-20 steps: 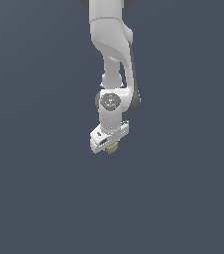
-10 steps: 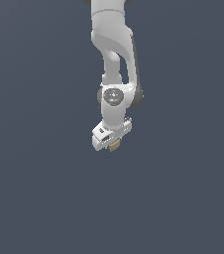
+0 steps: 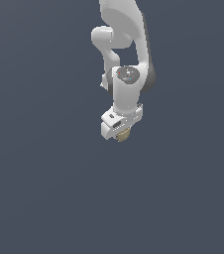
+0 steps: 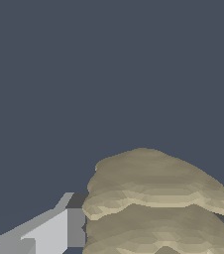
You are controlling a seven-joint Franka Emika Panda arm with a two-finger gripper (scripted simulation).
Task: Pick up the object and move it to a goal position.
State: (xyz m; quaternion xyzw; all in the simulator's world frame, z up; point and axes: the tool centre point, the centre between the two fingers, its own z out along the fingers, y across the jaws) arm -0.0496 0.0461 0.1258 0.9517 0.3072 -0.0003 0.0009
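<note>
Your end effector point(image 3: 122, 135) hangs below the white arm point(image 3: 125, 59) in the exterior view, a little right of that view's centre and in its upper half, with plain dark blue-grey all around it. You can see the tan chunk point(image 3: 123, 134) poking out from beneath the white end effector body, tucked right at the fingertips and far smaller than the hardware above it. The arm comes down from the upper edge of the exterior view, bends at a rounded joint with a grey cap, and ends in the blocky hand that is turned slightly askew.

In the wrist view, the tan chunk point(image 4: 158, 203) fills much of the frame close to the camera: a lumpy, layered lump with horizontal ridges in beige and darker tan. One pale grey finger point(image 4: 47, 230) sits directly against the chunk's side, touching it; a sliver of grey shows at the chunk's opposite side too. So your end effector is held wide open by the chunk, gripping it between the fingers.

Nothing but flat dark background shows behind the chunk, and no tabletop edge can be made out in either view.
</note>
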